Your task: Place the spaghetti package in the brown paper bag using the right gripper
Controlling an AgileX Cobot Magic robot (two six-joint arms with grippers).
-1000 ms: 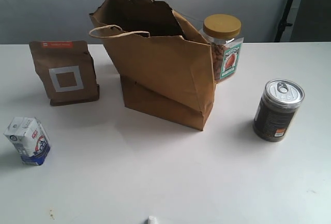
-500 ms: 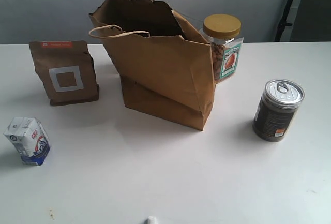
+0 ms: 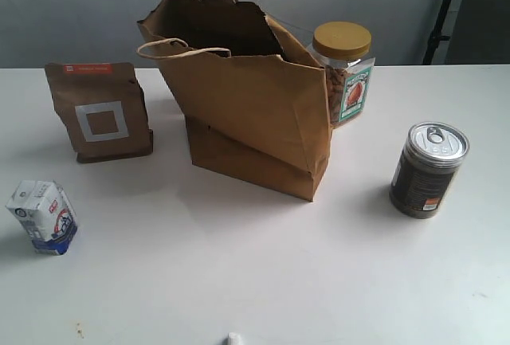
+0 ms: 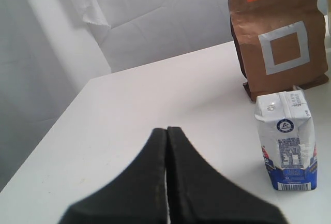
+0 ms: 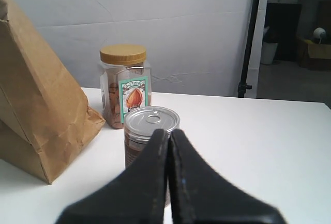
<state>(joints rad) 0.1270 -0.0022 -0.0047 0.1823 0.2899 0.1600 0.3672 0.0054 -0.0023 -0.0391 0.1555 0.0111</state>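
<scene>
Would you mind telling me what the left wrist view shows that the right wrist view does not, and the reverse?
Only the left wrist view shows the small brown pouch with a white square label, the blue and white carton and the left claw, shut. Only the right wrist view shows the brown paper bag, the yellow-lidded jar, the ring-pull can and the right claw, shut. Both share the white table and the pale backdrop. The spaghetti package appears in neither.
</scene>
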